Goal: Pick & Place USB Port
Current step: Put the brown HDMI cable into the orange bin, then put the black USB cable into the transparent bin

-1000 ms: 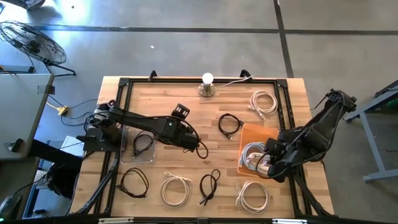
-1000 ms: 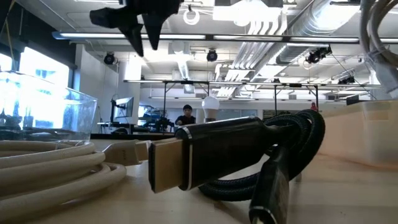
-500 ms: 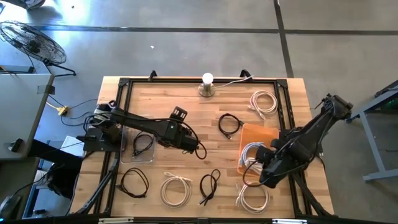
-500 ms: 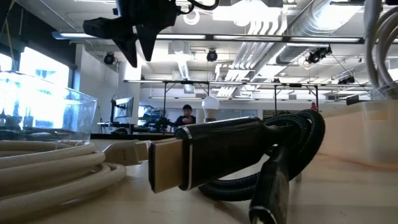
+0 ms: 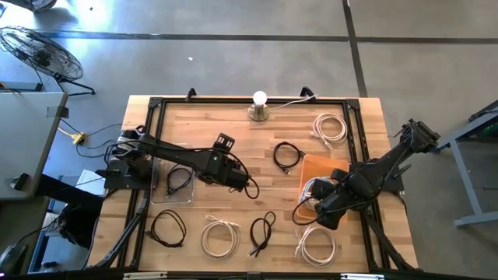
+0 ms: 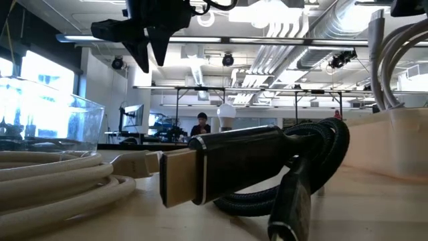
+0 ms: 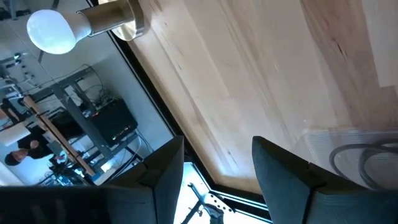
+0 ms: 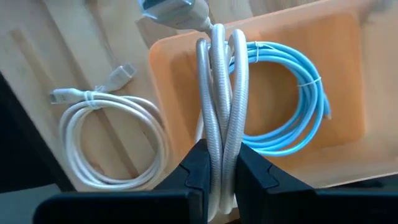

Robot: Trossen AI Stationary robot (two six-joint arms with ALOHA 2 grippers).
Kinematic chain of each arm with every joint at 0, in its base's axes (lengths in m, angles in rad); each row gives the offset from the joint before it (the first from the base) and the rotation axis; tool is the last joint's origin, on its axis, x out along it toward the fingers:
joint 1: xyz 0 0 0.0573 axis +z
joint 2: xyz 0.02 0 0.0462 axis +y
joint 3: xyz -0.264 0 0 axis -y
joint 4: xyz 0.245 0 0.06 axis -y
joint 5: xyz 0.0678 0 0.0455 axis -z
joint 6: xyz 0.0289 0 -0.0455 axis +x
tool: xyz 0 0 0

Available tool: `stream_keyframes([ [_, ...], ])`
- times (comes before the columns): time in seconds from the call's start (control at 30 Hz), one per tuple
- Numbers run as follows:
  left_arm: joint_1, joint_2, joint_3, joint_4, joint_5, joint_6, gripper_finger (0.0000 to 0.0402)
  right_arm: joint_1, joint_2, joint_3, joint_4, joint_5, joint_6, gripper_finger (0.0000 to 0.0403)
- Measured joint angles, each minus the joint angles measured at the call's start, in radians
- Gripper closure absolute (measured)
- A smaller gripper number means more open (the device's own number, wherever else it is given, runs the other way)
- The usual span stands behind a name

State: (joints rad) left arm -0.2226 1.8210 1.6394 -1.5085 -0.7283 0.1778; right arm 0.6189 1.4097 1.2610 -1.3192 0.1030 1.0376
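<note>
My right gripper (image 5: 320,206) hovers over the near edge of the orange tray (image 5: 320,165) and is shut on a coiled grey-white cable (image 8: 219,93). Its connector (image 8: 175,11) is at the end of the coil farthest from the fingers. A coiled light-blue cable (image 8: 292,106) lies in the tray. In the low view the held cable (image 6: 384,60) hangs at the right. My left gripper (image 5: 233,173) is raised above the table's middle, open and empty (image 7: 217,146); it shows at the upper left of the low view (image 6: 150,50). My right gripper pinches the bundled strands of the grey-white cable (image 8: 217,146) between its two fingers, several strands together. The coil runs on lengthwise ahead of the fingers. It is lifted above the orange tray, and no part of it seems to rest on anything.
A clear tray (image 5: 173,185) holding a black cable sits left of centre. Loose coils lie around: black (image 5: 288,155), white (image 5: 331,126), and along the near edge black (image 5: 167,228), white (image 5: 220,237), black (image 5: 263,231), white (image 5: 317,245). A lamp (image 5: 259,105) stands at the far edge.
My right gripper has swung toward the table's left along the tray's near edge, carrying the grey-white cable. In the low view the cable has come further into the picture and hangs lower. My left gripper has shifted only slightly.
</note>
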Motion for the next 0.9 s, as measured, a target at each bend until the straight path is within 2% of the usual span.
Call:
stream_keyframes([
  [0.07, 0.0, 0.0, 0.0, 0.0, 0.0, 0.0, 0.0218, 0.0, 0.0, 0.0, -0.014, 0.018, -0.006, 0.0356],
  [0.27, 0.0, 0.0, 0.0, 0.0, 0.012, -0.001, 0.0218, 0.0, 0.0, 0.0, -0.117, 0.092, 0.059, 0.0279],
  [0.43, 0.0, 0.0, 0.0, 0.0, 0.036, -0.003, 0.0218, 0.0, 0.0, 0.0, -0.215, 0.171, 0.089, 0.0245],
  [0.67, 0.0, 0.0, 0.0, -0.001, 0.037, -0.002, 0.0218, -0.003, 0.0, 0.0, -0.251, 0.307, 0.082, 0.0217],
  [0.8, 0.0, 0.0, 0.0, -0.013, 0.036, 0.0, 0.0218, -0.021, 0.0, 0.0, -0.251, 0.335, 0.075, 0.0214],
  [0.9, 0.0, 0.0, 0.0, -0.045, 0.033, 0.0, 0.0218, -0.047, 0.0, 0.0, -0.239, 0.362, -0.007, 0.0214],
])
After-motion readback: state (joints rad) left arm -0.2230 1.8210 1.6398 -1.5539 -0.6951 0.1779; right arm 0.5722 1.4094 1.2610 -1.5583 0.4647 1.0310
